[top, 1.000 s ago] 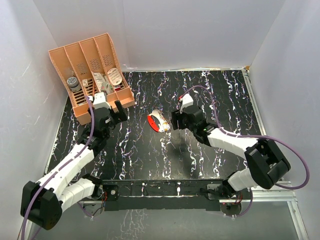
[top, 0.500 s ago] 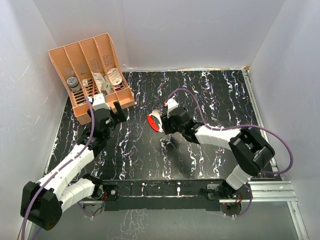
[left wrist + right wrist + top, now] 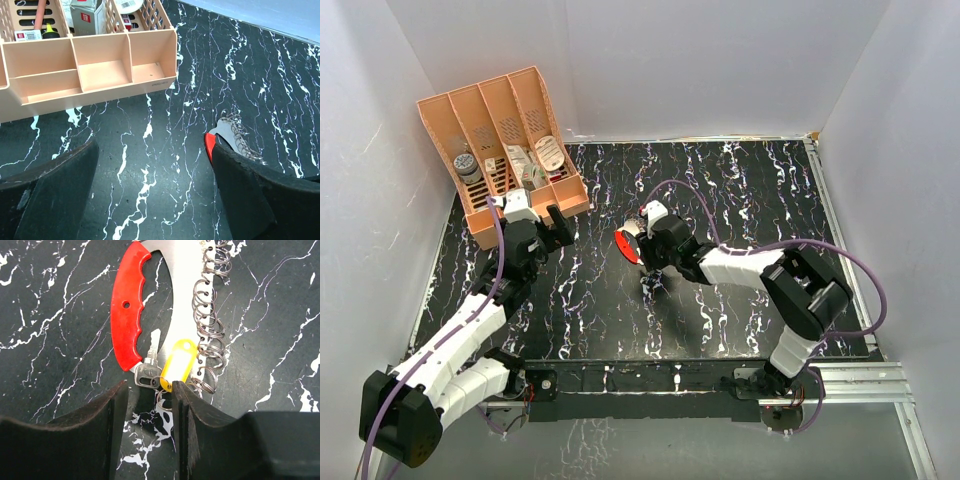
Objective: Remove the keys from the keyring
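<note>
where keys (image 3: 150, 372) lie: flat on keyring (image 3: 164, 399) by red handle (image 3: 127, 310), at right gripper's (image 3: 150, 395) tips
step: lining up a grip, i judge
right fingers (image 3: 115, 430): part spread, pinching nothing
left gripper (image 3: 150, 170): spread wide, empty
next: pin ring; left teases a key off

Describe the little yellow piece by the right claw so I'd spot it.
On the black marbled table, find the red and silvery-white bunch in front of the right gripper. The yellow piece lies between its red grip and wire coil, beside a small silver key: the only yellow there.
</note>
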